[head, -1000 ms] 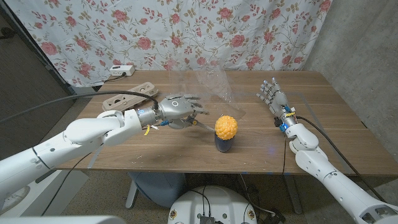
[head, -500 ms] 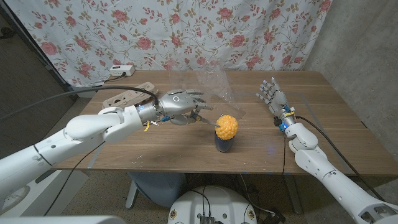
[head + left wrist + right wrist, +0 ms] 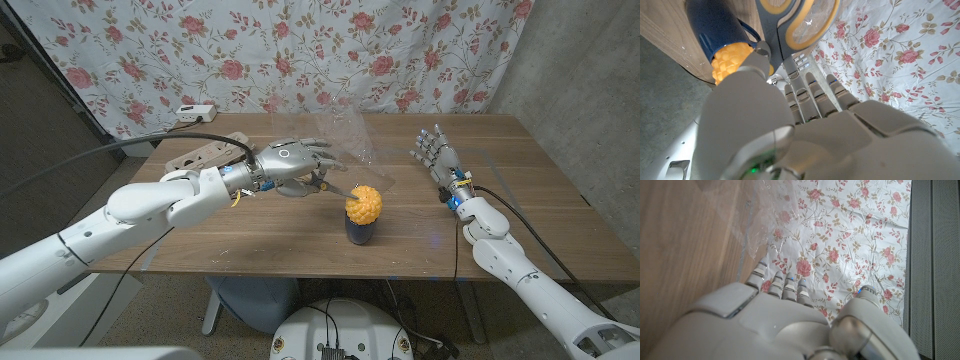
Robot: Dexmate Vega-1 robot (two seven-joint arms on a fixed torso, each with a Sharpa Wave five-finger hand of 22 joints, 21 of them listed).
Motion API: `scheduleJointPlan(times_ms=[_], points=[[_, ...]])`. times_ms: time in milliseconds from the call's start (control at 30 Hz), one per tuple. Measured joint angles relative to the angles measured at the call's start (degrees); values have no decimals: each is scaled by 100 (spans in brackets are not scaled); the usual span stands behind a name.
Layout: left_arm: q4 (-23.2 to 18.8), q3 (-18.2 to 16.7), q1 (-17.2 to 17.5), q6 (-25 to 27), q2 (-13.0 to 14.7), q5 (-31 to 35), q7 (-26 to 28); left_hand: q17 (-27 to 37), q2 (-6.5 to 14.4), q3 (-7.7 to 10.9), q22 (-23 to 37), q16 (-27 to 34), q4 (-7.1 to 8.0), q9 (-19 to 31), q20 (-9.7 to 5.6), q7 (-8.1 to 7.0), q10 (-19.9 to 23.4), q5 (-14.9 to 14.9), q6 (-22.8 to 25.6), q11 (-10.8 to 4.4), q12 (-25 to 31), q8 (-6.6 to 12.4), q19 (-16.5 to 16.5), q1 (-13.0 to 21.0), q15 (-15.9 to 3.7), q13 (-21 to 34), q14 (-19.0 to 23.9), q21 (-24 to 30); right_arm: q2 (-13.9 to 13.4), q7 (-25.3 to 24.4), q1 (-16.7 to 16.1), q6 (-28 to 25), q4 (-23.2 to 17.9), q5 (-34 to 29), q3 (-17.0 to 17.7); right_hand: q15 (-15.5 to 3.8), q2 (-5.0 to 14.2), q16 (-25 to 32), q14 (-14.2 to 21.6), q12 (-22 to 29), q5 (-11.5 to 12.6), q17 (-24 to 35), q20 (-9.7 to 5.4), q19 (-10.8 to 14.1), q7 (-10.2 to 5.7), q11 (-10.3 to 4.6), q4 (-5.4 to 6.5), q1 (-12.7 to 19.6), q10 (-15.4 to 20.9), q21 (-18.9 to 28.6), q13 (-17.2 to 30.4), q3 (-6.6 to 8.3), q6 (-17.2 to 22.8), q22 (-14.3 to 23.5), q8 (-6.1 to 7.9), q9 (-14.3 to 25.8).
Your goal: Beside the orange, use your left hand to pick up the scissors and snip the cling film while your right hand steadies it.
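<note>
We see our left hand (image 3: 290, 165) gripping the scissors (image 3: 335, 186), blades apparently angled toward the orange (image 3: 364, 203); our right hand (image 3: 436, 152) is spread, empty.

1. The left hand (image 3: 290, 166) is hovering over the table (image 3: 250, 235), holding the scissors (image 3: 335, 187), whose tip is pointing toward the orange (image 3: 364, 203).
2. The orange is sitting on a dark cup (image 3: 360, 231).
3. The film (image 3: 345, 135) is lying behind the orange.
4. The right hand (image 3: 436, 155) is standing with its fingers spread, holding nothing, away from the film.
5. A power strip (image 3: 195, 113) is lying at the table's far left corner.
</note>
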Motion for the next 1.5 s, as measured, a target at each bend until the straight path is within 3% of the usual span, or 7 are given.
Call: scheduleJointPlan(times_ms=[833,933,1500], points=[[49,-120,253,382,-719,-372,294,53,1,-64,-1,0,17,-1,0,-31,-22,-23,30,-22,33,0,0,118,0,-11,0,0,-139,-159,-141,-127,-300,-42,25,0,0,0,0,0,0,0,0,0,0,0,0,0,0,0,0,0,0,0,0,0],[81,-130,320,579,-815,-413,679,53,2,-64,-1,0,17,-1,0,-31,-22,-23,30,-22,33,0,0,118,0,-21,0,0,-164,-175,-181,-140,-368,-48,28,0,0,0,0,0,0,0,0,0,0,0,0,0,0,0,0,0,0,0,0,0],[266,-125,582,885,-1126,-537,1359,71,17,-111,-1,0,17,-1,0,-60,-22,-54,62,-22,68,0,-1,112,0,-26,0,0,-184,-242,-199,-234,-454,-112,-31,0,0,0,0,0,0,0,0,0,0,0,0,0,0,0,0,0,0,0,0,0]])
